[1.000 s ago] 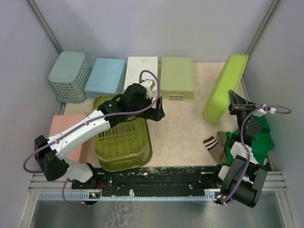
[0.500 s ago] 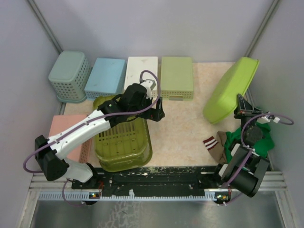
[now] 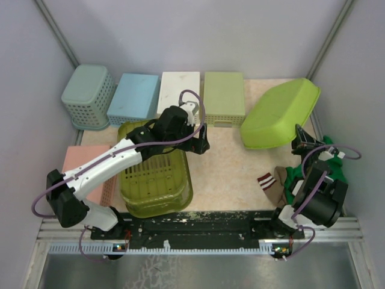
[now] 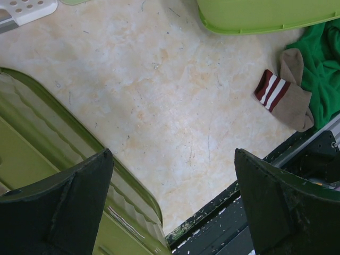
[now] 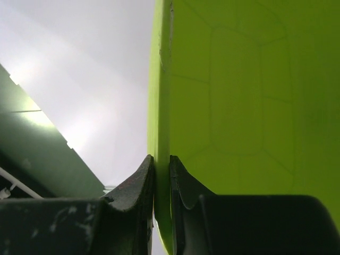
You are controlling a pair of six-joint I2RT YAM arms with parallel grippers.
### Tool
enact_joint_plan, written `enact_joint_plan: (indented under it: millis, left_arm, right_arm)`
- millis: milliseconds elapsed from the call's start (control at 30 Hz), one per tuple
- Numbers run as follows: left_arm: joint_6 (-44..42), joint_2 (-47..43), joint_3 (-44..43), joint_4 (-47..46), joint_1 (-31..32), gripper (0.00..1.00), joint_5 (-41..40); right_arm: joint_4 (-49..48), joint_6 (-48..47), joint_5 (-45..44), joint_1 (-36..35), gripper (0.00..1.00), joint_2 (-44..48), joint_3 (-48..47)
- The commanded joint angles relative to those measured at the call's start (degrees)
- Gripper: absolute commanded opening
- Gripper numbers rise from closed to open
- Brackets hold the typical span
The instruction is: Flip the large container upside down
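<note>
Two arms work over the pale table. The right gripper is clenched on the large container, which sits in the upper right of the top view. The container is tilted, with one broad lime-green face turned up toward the camera and its far corner near the right wall. Whether its lower left edge touches the table cannot be told. In the right wrist view the right gripper has both dark fingers pressed against the thin edge of the container, one on each side. The green wall fills the right half of that frame.

The left gripper is released, jaws spread wide, and holds nothing. It hangs near the middle of the top view, over the upper right corner of an olive slatted basket. From the left wrist, the left gripper frames bare table, with the basket at the left edge and the container's rim along the top right.

A striped brown sock lies at lower right, beside a green cloth. Along the top sit a teal basket, a blue one, a white one and a pale green one. A pink one lies at the left.
</note>
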State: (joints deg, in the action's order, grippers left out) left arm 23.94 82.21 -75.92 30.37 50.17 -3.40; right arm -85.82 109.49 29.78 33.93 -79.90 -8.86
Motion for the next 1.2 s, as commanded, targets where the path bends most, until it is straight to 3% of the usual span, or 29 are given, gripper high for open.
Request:
enact_joint_plan:
  millis: [0, 267, 367, 500, 600, 667, 733, 800, 867, 1000, 1167]
  left_arm:
    - [-0.36, 0.19, -1.30, -1.21, 0.36, 1.00, 0.39]
    - [-0.13, 0.13, -0.98, -1.23, 0.36, 1.00, 0.32]
    - [-0.13, 0.27, -1.42, -0.93, 0.43, 1.00, 0.32]
    - [-0.04, 0.12, -1.12, -1.01, 0.39, 1.00, 0.35]
    - [0.10, 0.23, -1.07, -1.04, 0.43, 1.00, 0.65]
    - [0.15, 0.36, -1.16, -1.14, 0.43, 1.00, 0.96]
    - [0.18, 0.53, -1.35, -1.27, 0.41, 1.00, 1.23]
    - [0.14, 0.80, -1.59, -1.26, 0.36, 1.00, 1.43]
    - [0.20, 1.05, -1.60, -1.51, 0.41, 1.00, 1.68]
    - [0.05, 1.70, -1.94, -1.72, 0.49, 1.00, 2.40]
    - [-0.02, 1.81, -2.04, -1.74, 0.51, 1.00, 2.26]
  right_arm:
    - [-12.90, -1.30, 3.64, 0.34, 0.00, -2.49, -0.34]
    - [-12.52, -2.18, 3.90, 0.70, 0.00, -3.44, -0.18]
    - [-7.50, -3.48, 5.81, 1.95, 0.01, -2.88, 0.71]
    - [2.20, -8.40, 8.33, 4.34, 0.17, 0.37, 2.11]
    - [16.63, -16.39, 10.23, 7.35, 0.25, 6.70, 0.71]
    - [38.31, -25.52, 10.75, 9.02, 0.33, 12.59, -3.73]
    - [60.80, -37.14, 7.78, 9.47, 0.49, 18.43, -10.14]
    - [76.82, -46.41, 2.42, 9.48, 0.63, 21.68, -16.27]
    - [85.12, -51.81, -1.05, 9.47, 0.71, 21.60, -20.96]
    - [97.22, -59.26, -6.35, 9.44, 0.74, 17.08, -29.03]
    - [101.75, -63.50, -9.43, 9.44, 0.75, 13.58, -32.67]
